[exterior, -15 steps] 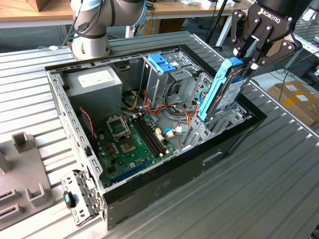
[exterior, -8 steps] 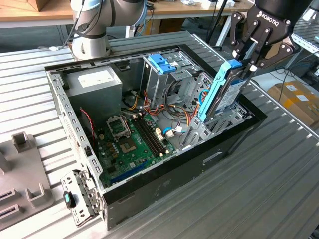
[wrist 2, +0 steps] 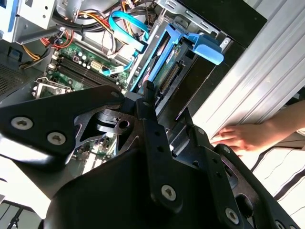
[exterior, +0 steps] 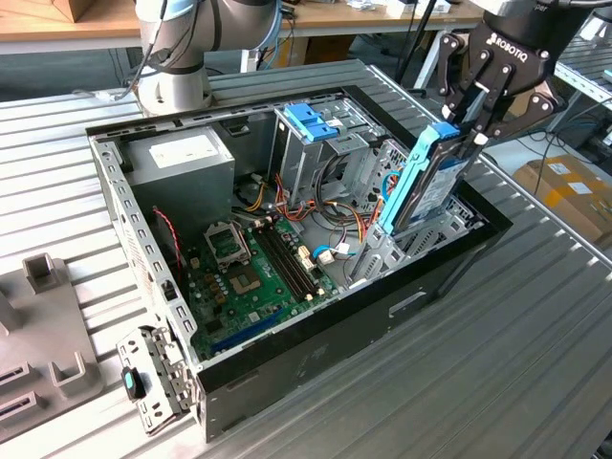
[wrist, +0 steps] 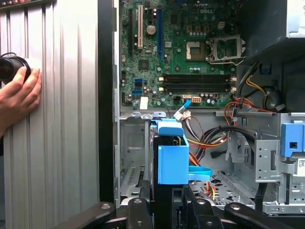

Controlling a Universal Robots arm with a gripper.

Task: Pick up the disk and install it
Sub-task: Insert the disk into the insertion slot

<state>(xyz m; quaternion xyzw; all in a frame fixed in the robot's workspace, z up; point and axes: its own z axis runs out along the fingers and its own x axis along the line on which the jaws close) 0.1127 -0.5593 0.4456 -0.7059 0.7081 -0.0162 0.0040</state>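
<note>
One open black-and-grey metal computer case (exterior: 335, 330). One green motherboard (exterior: 251, 277). One grey power-supply box (exterior: 182, 161). One flat silver-grey disk with blue plastic side rails (exterior: 426, 186). One blue plastic latch (exterior: 311, 121), one metal drive cage (exterior: 292, 161). One black gripper (exterior: 463, 130). One person's hand (wrist: 19, 95).

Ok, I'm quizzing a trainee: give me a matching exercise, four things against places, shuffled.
1 silver-grey metal disk with blue side rails
2 green motherboard
3 grey power-supply box
4 person's hand

a on the ribbed metal table
b in the shut jaws of the gripper
c on the floor of the black case
d in its corner near the arm's base

Pairs: 1-b, 2-c, 3-d, 4-a
</note>
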